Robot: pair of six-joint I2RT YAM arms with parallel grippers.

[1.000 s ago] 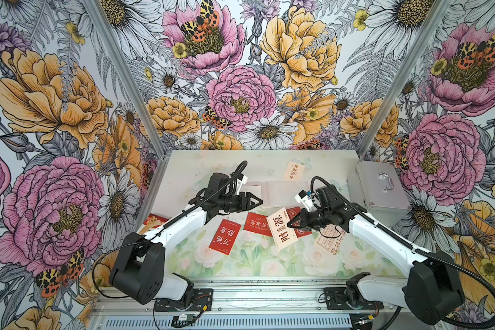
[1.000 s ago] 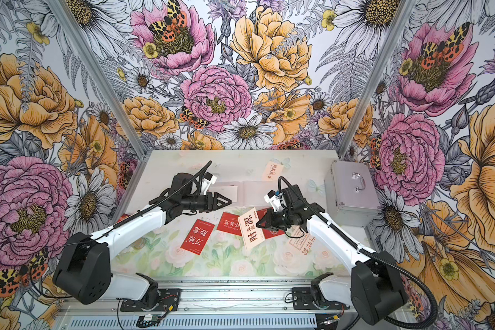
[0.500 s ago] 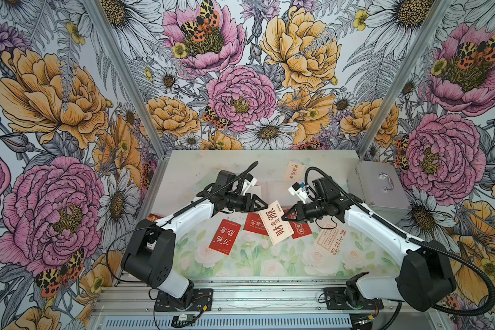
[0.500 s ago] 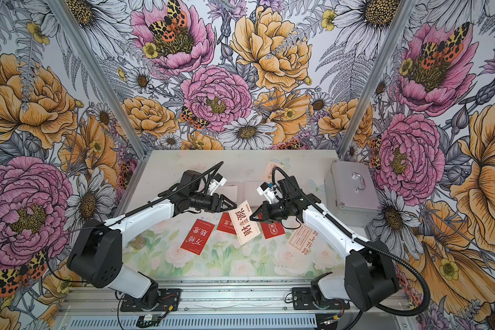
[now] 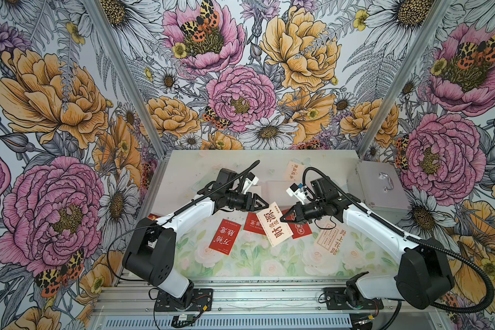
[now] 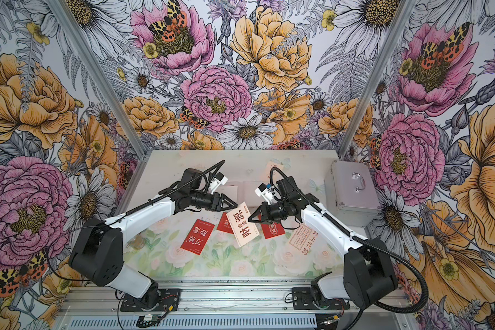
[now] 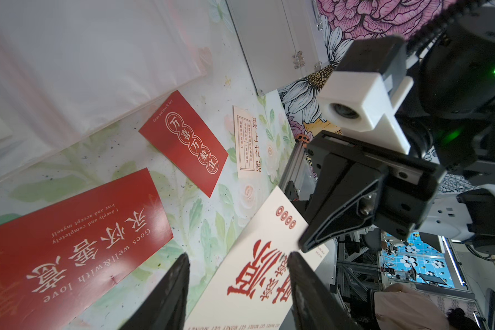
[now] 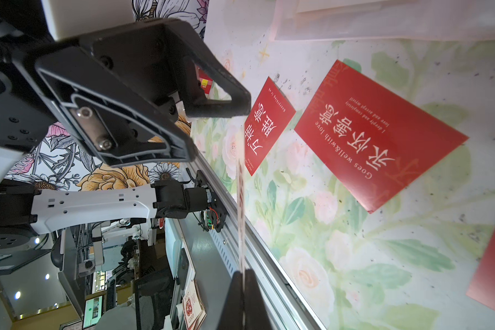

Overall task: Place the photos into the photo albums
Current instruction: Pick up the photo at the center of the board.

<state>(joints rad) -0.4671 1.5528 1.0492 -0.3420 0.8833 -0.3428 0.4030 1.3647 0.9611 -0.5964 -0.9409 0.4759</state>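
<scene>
My right gripper (image 5: 282,219) (image 6: 249,219) (image 8: 243,271) is shut on one edge of a cream photo (image 5: 273,228) (image 6: 242,228) (image 7: 240,285) with big red characters. It holds the photo tilted above the mat, and the right wrist view shows the photo edge-on (image 8: 241,200). My left gripper (image 5: 267,205) (image 6: 236,205) (image 7: 237,257) is open at the photo's upper corner, its fingers either side and not pinching. The pale photo album (image 5: 275,188) (image 7: 83,71) lies open behind both grippers. More photos lie on the mat: red photos (image 5: 225,236) (image 5: 253,227) (image 5: 299,230) and cream photos (image 5: 329,237) (image 5: 293,171).
A silver metal case (image 5: 380,191) with a handle stands at the back right. A red carton (image 5: 153,217) peeks out under the left arm at the mat's left edge. The aluminium rail (image 5: 240,288) runs along the front.
The right gripper has carried the cream photo up and left toward the left gripper, turning it. The left gripper has moved right to meet it. Both grippers keep their state.
</scene>
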